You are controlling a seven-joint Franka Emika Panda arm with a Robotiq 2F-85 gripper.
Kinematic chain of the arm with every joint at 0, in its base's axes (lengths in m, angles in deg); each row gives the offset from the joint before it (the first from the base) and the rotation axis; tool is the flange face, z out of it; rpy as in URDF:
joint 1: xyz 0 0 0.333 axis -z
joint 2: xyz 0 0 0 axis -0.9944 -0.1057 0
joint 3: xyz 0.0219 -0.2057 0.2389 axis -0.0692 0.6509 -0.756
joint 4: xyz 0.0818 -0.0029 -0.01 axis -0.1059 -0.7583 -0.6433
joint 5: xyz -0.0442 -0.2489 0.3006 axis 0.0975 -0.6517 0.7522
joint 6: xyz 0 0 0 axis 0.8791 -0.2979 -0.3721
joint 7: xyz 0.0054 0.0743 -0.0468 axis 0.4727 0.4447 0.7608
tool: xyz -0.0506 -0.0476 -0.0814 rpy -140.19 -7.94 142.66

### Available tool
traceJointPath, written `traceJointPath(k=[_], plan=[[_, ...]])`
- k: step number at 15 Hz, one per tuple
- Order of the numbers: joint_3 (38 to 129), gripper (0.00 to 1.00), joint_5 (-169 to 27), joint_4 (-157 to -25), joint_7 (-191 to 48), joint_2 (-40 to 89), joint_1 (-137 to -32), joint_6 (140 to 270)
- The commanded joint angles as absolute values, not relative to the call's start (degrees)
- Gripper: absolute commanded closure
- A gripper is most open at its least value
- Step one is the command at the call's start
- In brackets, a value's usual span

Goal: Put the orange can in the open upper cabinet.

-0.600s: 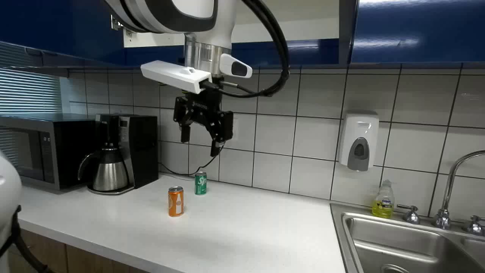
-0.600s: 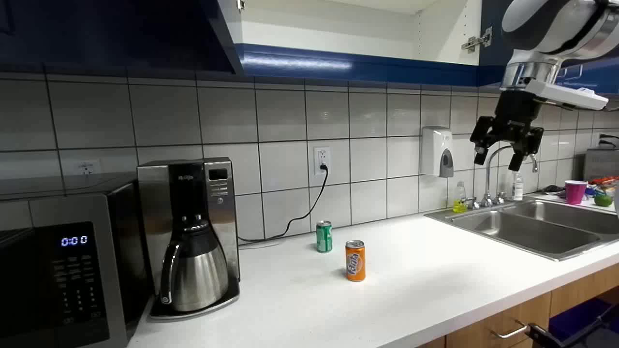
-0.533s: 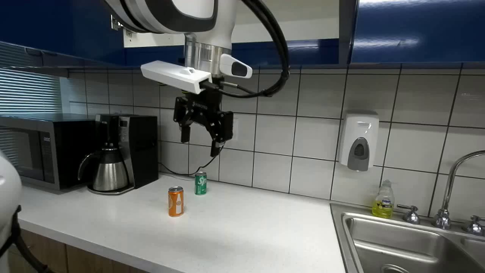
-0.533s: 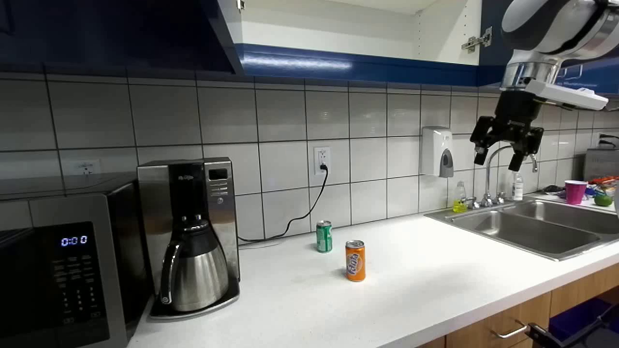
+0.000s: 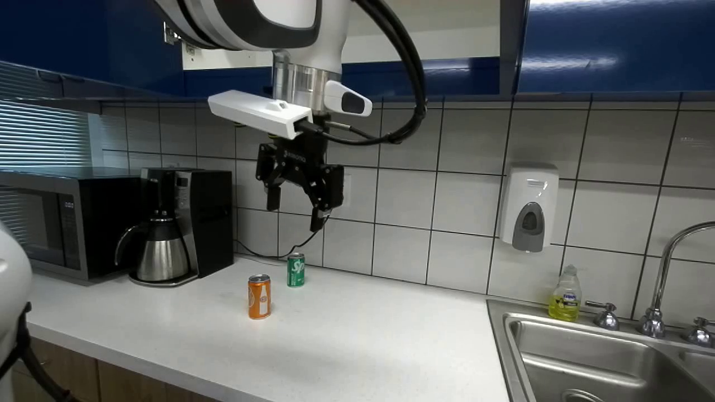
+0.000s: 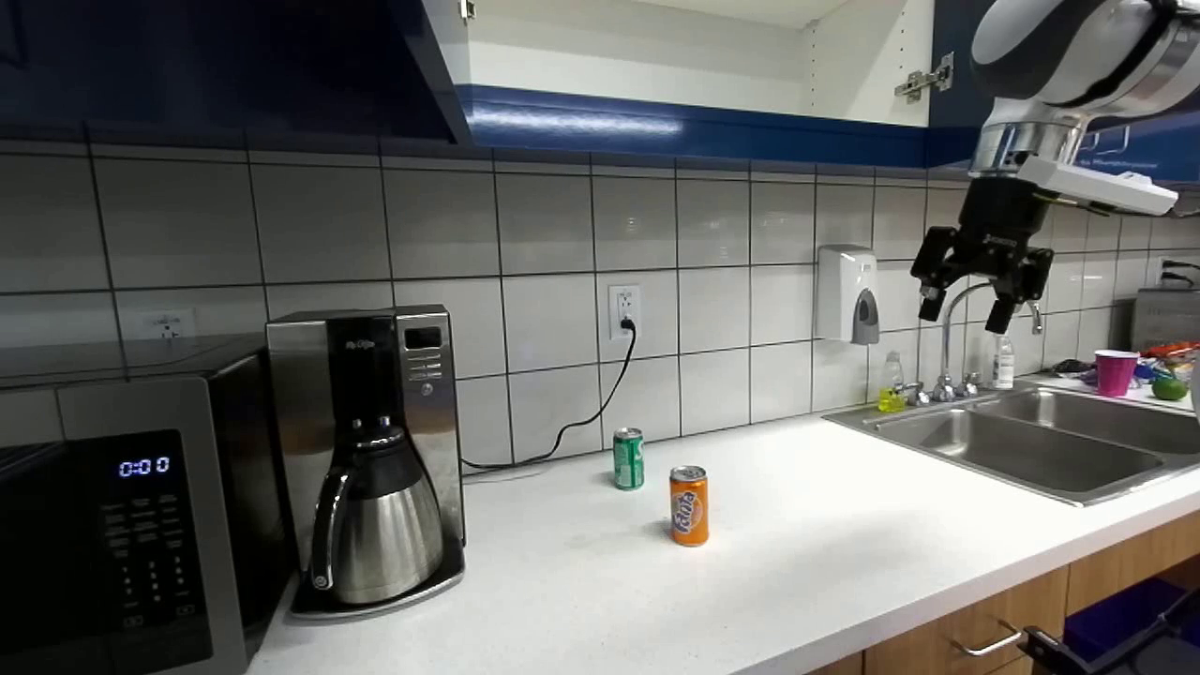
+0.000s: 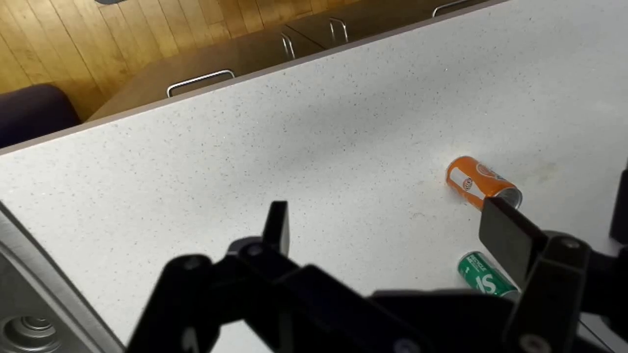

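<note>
Orange can (image 6: 689,511) is standing upright on the counter (image 6: 600,600), away from the counter's back edge. A green can (image 6: 628,459) is also standing upright on the counter, nearer that back edge. The gripper (image 5: 295,211) is hanging well above the counter, its fingers (image 7: 510,233) standing spread wide apart and pointing down toward the counter's surface. In the wrist view, one finger is covering a little of the orange can, and the gripper is hiding part of the green can. The open upper cabinet (image 6: 647,56) is hanging above the back of the counter, showing its pale interior. A coffee maker (image 6: 429,441) and a microwave (image 6: 141,525) are sitting on the counter, and a bottle of yellow dish soap (image 5: 565,300) is standing by the counter's back edge.
</note>
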State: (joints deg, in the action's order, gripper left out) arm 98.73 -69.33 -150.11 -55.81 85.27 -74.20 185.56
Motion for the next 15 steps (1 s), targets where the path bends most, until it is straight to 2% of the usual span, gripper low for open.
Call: traceJointPath(k=[1, 15], plan=[[98.0, 0.00, -68.5, -150.7, -54.8, 80.6, -74.4, 189.7], [95.6, 0.00, -62.2, -153.6, -50.9, 55.2, -81.2, 214.4]])
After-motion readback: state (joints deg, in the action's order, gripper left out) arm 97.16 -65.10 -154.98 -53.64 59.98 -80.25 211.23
